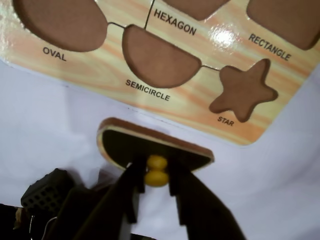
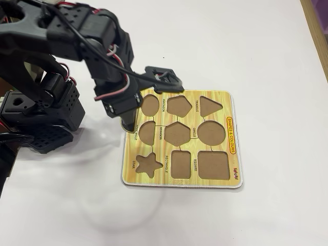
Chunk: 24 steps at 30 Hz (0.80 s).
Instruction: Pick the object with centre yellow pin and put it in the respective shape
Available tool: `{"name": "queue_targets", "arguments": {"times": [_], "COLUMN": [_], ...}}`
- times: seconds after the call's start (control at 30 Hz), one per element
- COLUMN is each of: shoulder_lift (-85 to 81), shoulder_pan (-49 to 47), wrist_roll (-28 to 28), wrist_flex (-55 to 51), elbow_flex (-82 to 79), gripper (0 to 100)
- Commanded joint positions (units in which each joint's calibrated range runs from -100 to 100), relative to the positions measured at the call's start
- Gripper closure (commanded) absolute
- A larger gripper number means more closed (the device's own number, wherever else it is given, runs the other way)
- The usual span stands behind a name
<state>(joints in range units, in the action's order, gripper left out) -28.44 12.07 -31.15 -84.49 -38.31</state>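
In the wrist view, the gripper [image 1: 157,172] has its 2 dark fingers [image 1: 131,187] nearly together, pinching the small yellow knob [image 1: 156,170] of the semicircular piece [image 1: 145,145]. The piece hangs from that knob, tilted, showing a dark glossy face with a pale rim and a brown edge along the top. It sits over the white table [image 1: 45,130], just short of the board's near edge and apart from it. The board [image 1: 100,70] is glossy yellow wood-grain with flat brown cutouts. The semicircle cutout [image 1: 157,57], labelled "SEMICIRCLE", lies straight beyond the piece, between the oval cutout [image 1: 60,22] and the star cutout [image 1: 243,90].

In the fixed view, the black arm [image 2: 102,46] with red and white wiring reaches down at the board's left edge [image 2: 128,169]. Its body hides the gripper tips and part of the piece, so the grip cannot be read here. The board shows 9 brown cutouts in 3 rows, with the semicircle cutout [image 2: 147,131] nearest the arm.
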Motion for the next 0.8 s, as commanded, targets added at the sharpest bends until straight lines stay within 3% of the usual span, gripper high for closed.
{"name": "queue_targets", "arguments": {"times": [0.0,0.77], "shoulder_lift": [4.08,15.97], "shoulder_pan": [0.43,-0.25], "wrist_roll": [0.24,-0.44], "wrist_flex": [1.34,8.17], "elbow_flex": [1.35,1.62], "gripper": [99,99]}}
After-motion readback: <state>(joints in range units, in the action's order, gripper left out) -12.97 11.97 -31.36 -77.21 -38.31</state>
